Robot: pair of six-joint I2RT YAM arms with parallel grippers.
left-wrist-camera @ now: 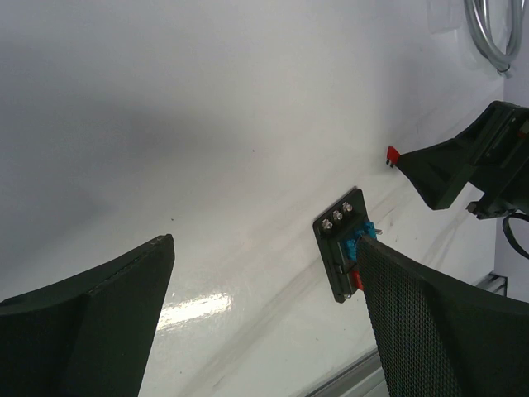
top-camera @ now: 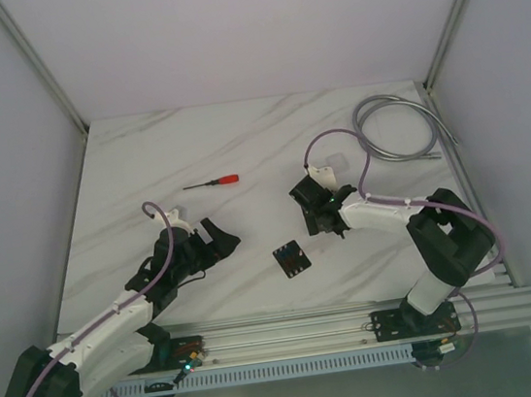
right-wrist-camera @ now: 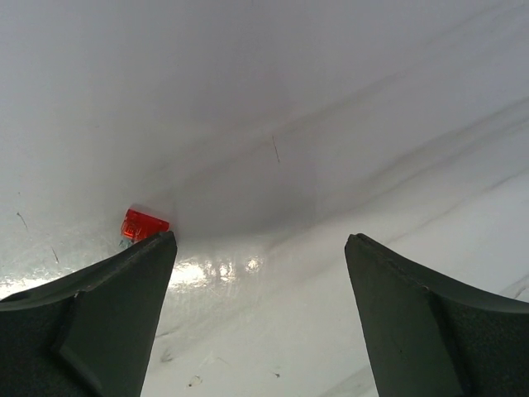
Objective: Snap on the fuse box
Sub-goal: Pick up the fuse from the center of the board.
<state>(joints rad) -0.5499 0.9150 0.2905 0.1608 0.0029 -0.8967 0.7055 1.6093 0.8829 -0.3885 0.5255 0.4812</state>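
The fuse box (top-camera: 292,258), a small flat black square, lies on the marble table between the two arms. In the left wrist view the fuse box (left-wrist-camera: 340,240) shows blue and red fuses in its face, and its right part is hidden behind my left gripper's right finger. My left gripper (top-camera: 224,238) (left-wrist-camera: 264,248) stands open to the left of the box, holding nothing. My right gripper (top-camera: 326,228) (right-wrist-camera: 260,240) hangs open low over bare table, above and right of the box. A loose red fuse (right-wrist-camera: 142,225) lies just beyond its left fingertip.
A red-handled screwdriver (top-camera: 212,182) lies at mid-table behind the left gripper. A coiled grey cable (top-camera: 395,127) sits at the back right corner. White walls close in the table's sides and back, and an aluminium rail (top-camera: 293,332) runs along the near edge.
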